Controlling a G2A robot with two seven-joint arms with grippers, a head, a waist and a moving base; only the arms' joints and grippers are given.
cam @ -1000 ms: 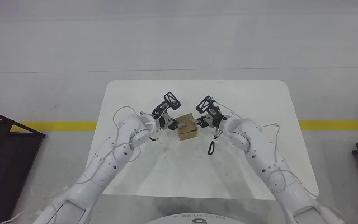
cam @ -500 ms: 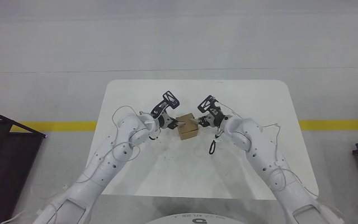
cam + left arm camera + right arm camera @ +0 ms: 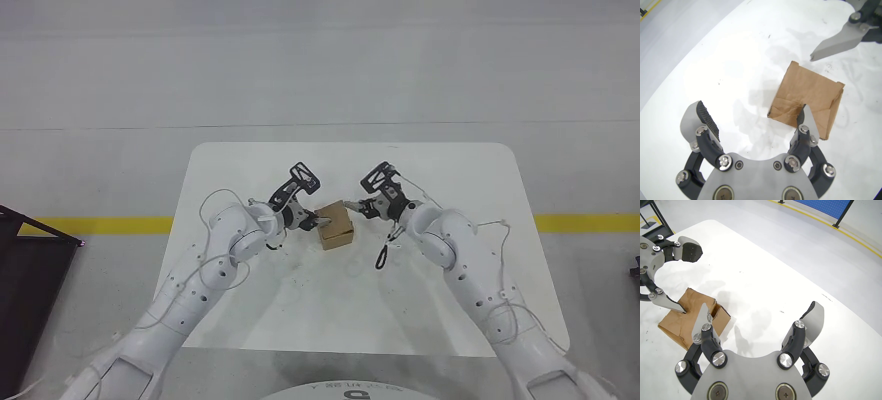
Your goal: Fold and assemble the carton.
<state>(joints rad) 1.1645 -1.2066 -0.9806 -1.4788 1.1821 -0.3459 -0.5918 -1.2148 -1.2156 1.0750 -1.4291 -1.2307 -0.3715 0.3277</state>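
The right gripper (image 3: 759, 305), fingers spread, had backed slightly off the carton (image 3: 336, 226). The left gripper (image 3: 752, 107), also open, kept one finger on its top flap, probably holding the fold.

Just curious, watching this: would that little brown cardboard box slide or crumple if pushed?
The small brown cardboard carton probably dents easily: its top is creased and wrinkled. It seems hollow, so probably light. On the smooth white table a push would likely slide it, not tip it.
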